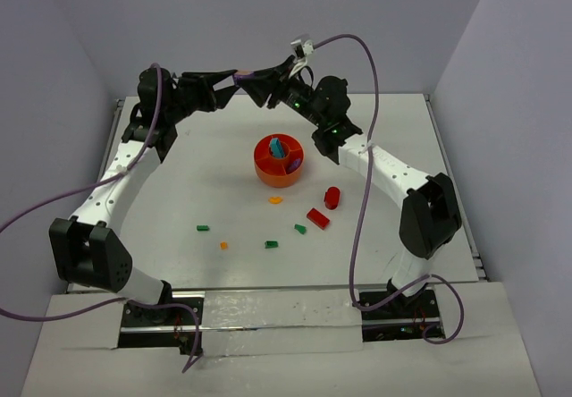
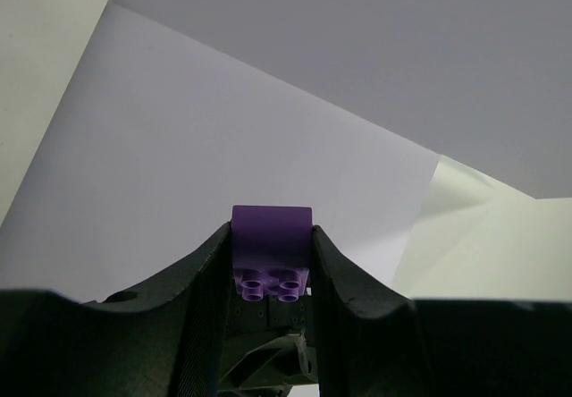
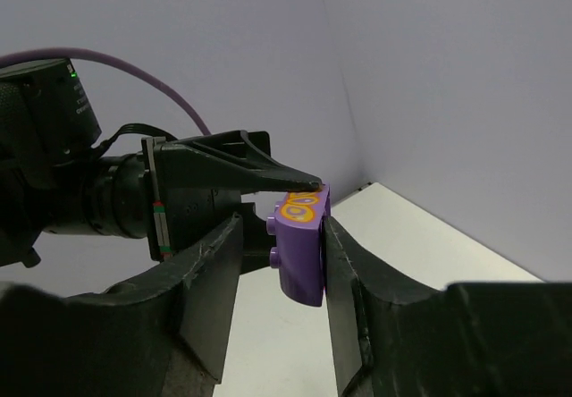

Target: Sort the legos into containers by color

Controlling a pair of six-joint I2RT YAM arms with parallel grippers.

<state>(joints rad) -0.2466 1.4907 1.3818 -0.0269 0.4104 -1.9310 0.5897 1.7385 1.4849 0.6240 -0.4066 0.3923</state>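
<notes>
No text is legible; the purple brick (image 3: 302, 247) bears only an orange swirl mark.

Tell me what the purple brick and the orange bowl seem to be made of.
The purple brick looks like hard moulded plastic, smooth with a slight sheen: it has crisp round studs, clean edges and an orange pattern printed on one face. The orange bowl is probably plastic too, judging by its even, saturated colour and moulded inner walls. It is too small here to judge its finish.

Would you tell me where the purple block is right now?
Top view: the purple block hangs above the table's far side, beyond the orange bowl, clamped in the left gripper, between the fingers of the right gripper.
</notes>
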